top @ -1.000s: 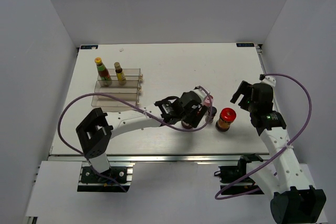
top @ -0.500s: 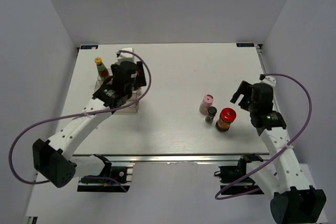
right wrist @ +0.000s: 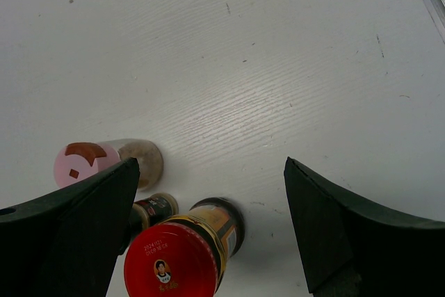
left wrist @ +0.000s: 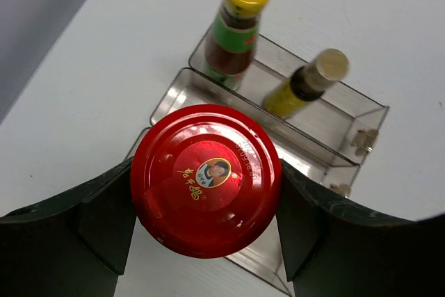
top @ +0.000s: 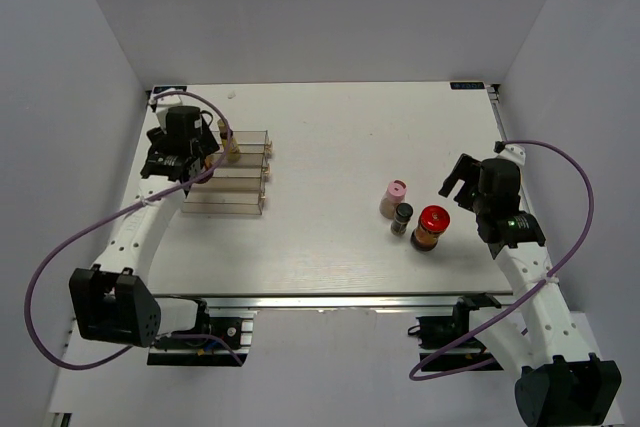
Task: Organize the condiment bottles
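My left gripper [left wrist: 205,172] is shut on a squat red-lidded jar [left wrist: 208,206] and holds it above the left end of the clear tiered rack [left wrist: 348,123]. The yellow-capped green-labelled bottle [left wrist: 236,26] and the slim yellowish bottle [left wrist: 309,81] stand in the rack's back tier. In the top view the left gripper [top: 185,152] hides the yellow-capped bottle. My right gripper [right wrist: 211,165] is open and empty, above and just right of the other red-lidded jar [top: 431,227], the dark-capped bottle [top: 402,218] and the pink-capped bottle [top: 395,197].
The rack [top: 235,187] sits near the table's left edge. The three loose bottles stand close together right of centre, also in the right wrist view: the red-lidded jar [right wrist: 170,262], the dark-capped bottle [right wrist: 154,208] and the pink-capped bottle [right wrist: 85,163].
My left arm has swung from the bottle group at the middle of the table to the rack's left end. The right arm has not moved.
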You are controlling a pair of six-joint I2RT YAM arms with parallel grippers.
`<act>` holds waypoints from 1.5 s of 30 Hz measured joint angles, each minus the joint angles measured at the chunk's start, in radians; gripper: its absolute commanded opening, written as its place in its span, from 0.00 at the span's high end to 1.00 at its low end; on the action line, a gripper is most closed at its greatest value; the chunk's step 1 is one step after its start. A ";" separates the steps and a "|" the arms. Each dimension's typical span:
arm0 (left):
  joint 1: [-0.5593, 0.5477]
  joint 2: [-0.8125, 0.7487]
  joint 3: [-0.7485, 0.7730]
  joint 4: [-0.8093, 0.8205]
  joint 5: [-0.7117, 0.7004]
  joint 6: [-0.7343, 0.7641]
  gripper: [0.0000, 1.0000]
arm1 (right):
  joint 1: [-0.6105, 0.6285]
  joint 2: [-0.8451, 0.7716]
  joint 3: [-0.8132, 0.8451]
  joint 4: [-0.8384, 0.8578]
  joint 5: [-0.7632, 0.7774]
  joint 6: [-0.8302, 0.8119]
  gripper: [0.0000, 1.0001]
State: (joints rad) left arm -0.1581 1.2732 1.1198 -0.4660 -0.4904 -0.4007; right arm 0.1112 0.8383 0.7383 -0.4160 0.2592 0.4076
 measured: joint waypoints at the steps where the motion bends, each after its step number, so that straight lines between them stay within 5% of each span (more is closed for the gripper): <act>1: 0.021 0.009 -0.001 0.003 0.002 0.000 0.74 | 0.000 0.000 0.000 0.000 0.000 0.000 0.11; 39: 0.132 0.246 -0.115 0.367 0.032 -0.009 0.75 | 0.000 0.001 0.000 0.000 0.022 -0.004 0.11; 45: 0.132 0.271 -0.116 0.350 0.026 -0.028 0.60 | 0.000 0.004 0.000 0.000 -0.002 -0.016 0.11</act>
State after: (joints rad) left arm -0.0261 1.5440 1.0042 -0.1162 -0.4644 -0.4290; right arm 0.1112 0.8421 0.7383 -0.4156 0.2569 0.3916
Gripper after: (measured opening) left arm 0.796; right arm 0.895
